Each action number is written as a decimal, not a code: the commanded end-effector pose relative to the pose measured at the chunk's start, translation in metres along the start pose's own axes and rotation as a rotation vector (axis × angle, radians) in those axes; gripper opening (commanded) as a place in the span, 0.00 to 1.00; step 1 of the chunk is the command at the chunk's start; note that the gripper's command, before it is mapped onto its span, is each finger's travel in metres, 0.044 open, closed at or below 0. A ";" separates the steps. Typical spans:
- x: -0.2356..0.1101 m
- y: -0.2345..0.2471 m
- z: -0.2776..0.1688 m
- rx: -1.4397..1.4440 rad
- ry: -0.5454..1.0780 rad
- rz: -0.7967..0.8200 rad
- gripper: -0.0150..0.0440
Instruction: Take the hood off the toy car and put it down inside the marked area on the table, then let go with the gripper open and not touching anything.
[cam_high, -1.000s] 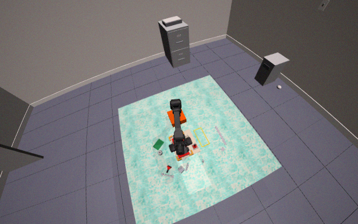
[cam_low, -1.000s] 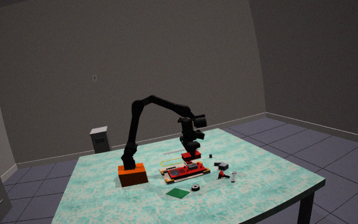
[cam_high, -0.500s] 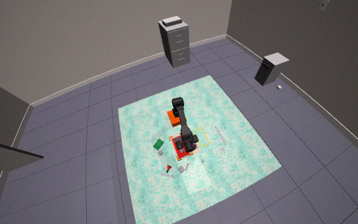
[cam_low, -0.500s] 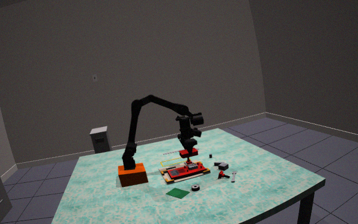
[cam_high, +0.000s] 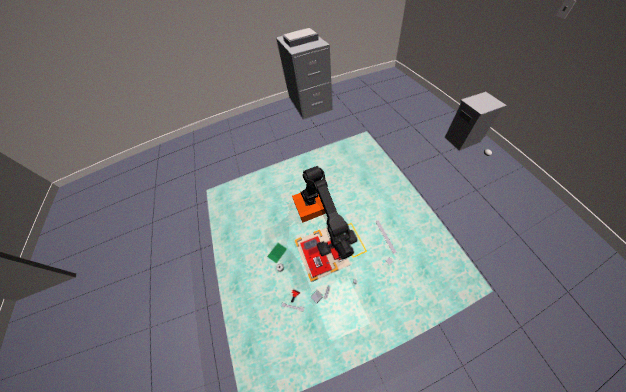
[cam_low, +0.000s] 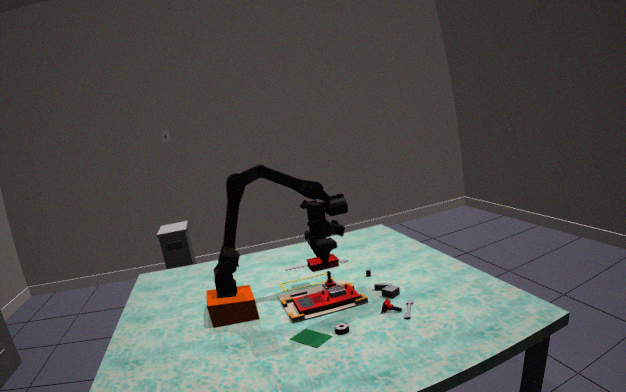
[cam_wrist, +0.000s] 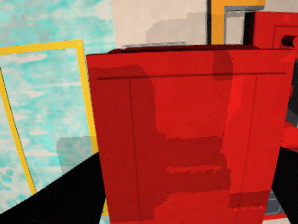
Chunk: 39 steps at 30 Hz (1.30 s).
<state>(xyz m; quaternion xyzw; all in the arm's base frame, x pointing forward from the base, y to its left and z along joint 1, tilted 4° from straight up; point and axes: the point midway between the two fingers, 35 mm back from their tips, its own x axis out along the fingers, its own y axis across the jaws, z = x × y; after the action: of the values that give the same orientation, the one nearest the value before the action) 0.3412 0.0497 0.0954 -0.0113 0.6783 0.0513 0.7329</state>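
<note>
My gripper (cam_low: 322, 256) is shut on the red hood (cam_low: 322, 262) (cam_wrist: 186, 149) and holds it in the air, well above the table. The toy car (cam_high: 313, 263) (cam_low: 325, 300), red on a beige plate with orange corners, lies just in front of and below the hood. The yellow outline of the marked area (cam_high: 364, 243) (cam_low: 283, 286) (cam_wrist: 40, 48) lies on the table beside the car. In the wrist view the hood overlaps the outline's near side and part of the car's plate (cam_wrist: 153, 19). My dark fingers flank the hood at the bottom of the wrist view.
A green tile (cam_high: 276, 252) (cam_low: 310, 338), a small black wheel (cam_high: 278, 268) (cam_low: 342, 328), a red part (cam_high: 295, 294) (cam_low: 387, 306), a grey block (cam_low: 390, 290) and a wrench (cam_low: 409, 309) lie around the car. The arm's orange base (cam_high: 307, 209) (cam_low: 232, 305) stands behind it.
</note>
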 end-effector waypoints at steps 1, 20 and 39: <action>-0.001 0.015 -0.004 0.004 -0.004 -0.002 0.25; -0.004 0.080 -0.028 0.003 -0.006 0.005 0.25; -0.003 0.112 -0.046 0.003 -0.007 0.011 0.25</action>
<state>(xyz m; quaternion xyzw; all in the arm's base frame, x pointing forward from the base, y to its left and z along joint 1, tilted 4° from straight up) 0.2851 0.1564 0.1025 -0.0074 0.6767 0.0565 0.7341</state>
